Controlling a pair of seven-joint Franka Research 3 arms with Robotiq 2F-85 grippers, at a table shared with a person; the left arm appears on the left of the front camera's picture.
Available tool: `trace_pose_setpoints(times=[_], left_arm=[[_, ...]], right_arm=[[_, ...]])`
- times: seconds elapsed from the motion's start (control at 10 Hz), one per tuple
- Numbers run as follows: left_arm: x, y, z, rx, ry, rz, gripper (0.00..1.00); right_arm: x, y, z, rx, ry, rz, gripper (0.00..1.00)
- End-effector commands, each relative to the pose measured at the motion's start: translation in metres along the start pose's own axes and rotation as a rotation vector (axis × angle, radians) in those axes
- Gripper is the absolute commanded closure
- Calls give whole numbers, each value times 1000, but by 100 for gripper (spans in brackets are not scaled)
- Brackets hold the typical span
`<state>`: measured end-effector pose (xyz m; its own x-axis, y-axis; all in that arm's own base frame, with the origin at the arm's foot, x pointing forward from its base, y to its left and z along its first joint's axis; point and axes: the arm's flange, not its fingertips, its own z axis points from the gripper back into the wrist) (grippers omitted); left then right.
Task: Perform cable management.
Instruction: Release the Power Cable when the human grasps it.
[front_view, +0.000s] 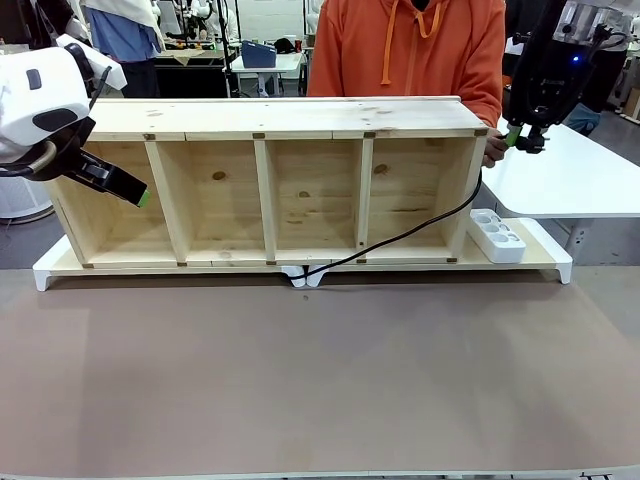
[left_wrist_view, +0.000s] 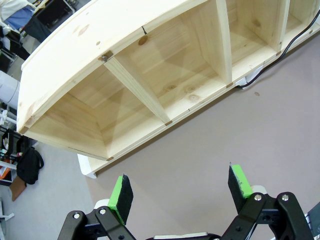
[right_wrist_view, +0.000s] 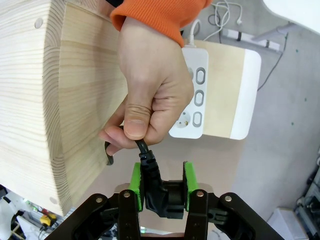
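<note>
Right end effector (right_wrist_view: 161, 186) is clamped on the black plug (right_wrist_view: 159, 192) of the cable (front_view: 400, 238), green pads pressed against both sides of the plug body. A person's hand (right_wrist_view: 150, 97), in an orange sleeve (right_wrist_view: 155, 17), pinches the cable just above the plug, beside the end wall of the wooden shelf (front_view: 270, 185). In the front view this end effector (front_view: 518, 137) hangs at the shelf's right top corner. From there the cable runs down across the front of the rightmost compartment and along the shelf's front edge to the middle, ending near a white bracket (front_view: 305, 276) on the worktop (front_view: 320, 380). A white power strip (front_view: 497, 235) lies just beside the shelf's right end. Left end effector (left_wrist_view: 180, 192) hangs with fingers apart, empty, before the leftmost compartments.
</note>
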<state>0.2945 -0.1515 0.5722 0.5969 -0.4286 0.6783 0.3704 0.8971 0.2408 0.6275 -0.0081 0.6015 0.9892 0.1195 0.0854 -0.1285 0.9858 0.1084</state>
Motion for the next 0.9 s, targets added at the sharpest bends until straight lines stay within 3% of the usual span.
trace_pose_setpoints(times=[0.0,0.3,0.4,0.5,0.6,0.7,0.8], left_arm=[[-1,0,1,11,9,-8,0],[-1,0,1,11,9,-8,0],[-1,0,1,11,9,-8,0],[-1,0,1,11,9,-8,0],[-1,0,1,11,9,-8,0],[-1,0,1,11,9,-8,0],[-1,0,1,11,9,-8,0]], right_arm=[[1,1,3,-2,-11,2,61],[1,1,3,-2,-11,2,61],[0,0,0,0,0,0,41],[-1,0,0,12,5,8,41],[-1,-1,0,14,4,11,22],[-1,-1,0,15,6,11,38],[-1,-1,1,16,6,14,2]])
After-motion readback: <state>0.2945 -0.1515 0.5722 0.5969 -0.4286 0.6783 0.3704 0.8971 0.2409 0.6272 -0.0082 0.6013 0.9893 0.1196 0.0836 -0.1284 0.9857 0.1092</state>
